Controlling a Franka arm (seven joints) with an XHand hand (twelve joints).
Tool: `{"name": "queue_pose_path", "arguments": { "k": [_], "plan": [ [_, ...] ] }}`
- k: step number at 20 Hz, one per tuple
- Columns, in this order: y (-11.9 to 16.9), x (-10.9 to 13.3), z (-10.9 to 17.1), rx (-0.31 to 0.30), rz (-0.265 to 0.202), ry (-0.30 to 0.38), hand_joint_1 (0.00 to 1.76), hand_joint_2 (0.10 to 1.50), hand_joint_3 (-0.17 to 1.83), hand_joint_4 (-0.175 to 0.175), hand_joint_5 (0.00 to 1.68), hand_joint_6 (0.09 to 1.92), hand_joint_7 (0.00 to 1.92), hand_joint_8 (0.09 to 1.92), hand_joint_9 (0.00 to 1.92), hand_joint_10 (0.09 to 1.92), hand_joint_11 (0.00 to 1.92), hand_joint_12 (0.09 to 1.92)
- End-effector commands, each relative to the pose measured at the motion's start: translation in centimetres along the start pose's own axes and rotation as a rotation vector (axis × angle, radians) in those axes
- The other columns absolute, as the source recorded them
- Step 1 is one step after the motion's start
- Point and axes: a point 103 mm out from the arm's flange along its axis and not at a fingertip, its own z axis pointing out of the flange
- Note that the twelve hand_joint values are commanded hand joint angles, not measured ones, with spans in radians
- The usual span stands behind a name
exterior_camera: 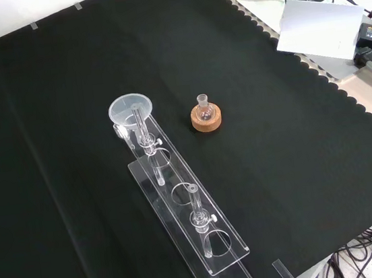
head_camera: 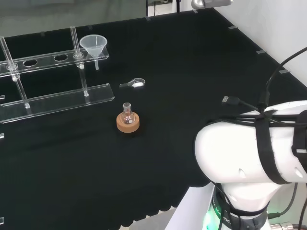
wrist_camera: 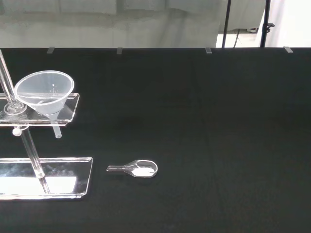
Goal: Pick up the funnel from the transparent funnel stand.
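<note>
**Funnel seated in its stand, hand out of my sight**

Going left to right across the head view, I see the transparent funnel stand (head_camera: 53, 100) near the worktop's (head_camera: 192, 72) left edge, a clear base plate with upright rods carrying a shelf with round holes. The funnel (head_camera: 93, 46) sits upright in the hole at the shelf's right end, its stem hanging down through it. Just right of the stand's base, a small clear scoop (head_camera: 134, 84) holding something white lies flat on the black cloth. Nearer the front edge, a small round flask (head_camera: 127, 111) stands in a cork ring (head_camera: 128, 122), apart from both the stand and the scoop. At the right, the arm's white link (head_camera: 249, 153) rises over the worktop's near right corner. Whether the fingers are released or clenched, I cannot tell.
</note>
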Motion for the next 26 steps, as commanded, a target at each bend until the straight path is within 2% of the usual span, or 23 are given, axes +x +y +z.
{"name": "queue_pose_path", "arguments": {
  "k": [1,4,12,19,26],
  "plan": [
    [0.0,-0.1,0.0,-0.010,0.001,-0.008,0.00,1.11,0.59,0.016,0.11,0.16,0.03,0.12,0.06,0.62,0.04,1.28],
    [0.1,-0.1,0.1,-0.012,0.003,-0.008,0.00,1.18,0.46,0.015,0.15,0.09,0.01,0.14,0.06,0.62,0.00,1.36],
    [0.5,-0.4,0.4,-0.005,0.021,-0.008,0.00,1.19,0.43,0.015,0.17,0.09,0.01,0.16,0.06,0.62,0.00,1.36],
    [2.8,-0.3,1.6,0.016,0.042,-0.005,0.00,1.20,0.42,0.015,0.18,0.09,0.01,0.16,0.07,0.62,0.00,1.37],
    [6.9,0.4,3.4,0.042,0.023,0.005,0.00,1.20,0.42,0.014,0.18,0.09,0.01,0.17,0.07,0.63,0.00,1.37]
  ]
}}
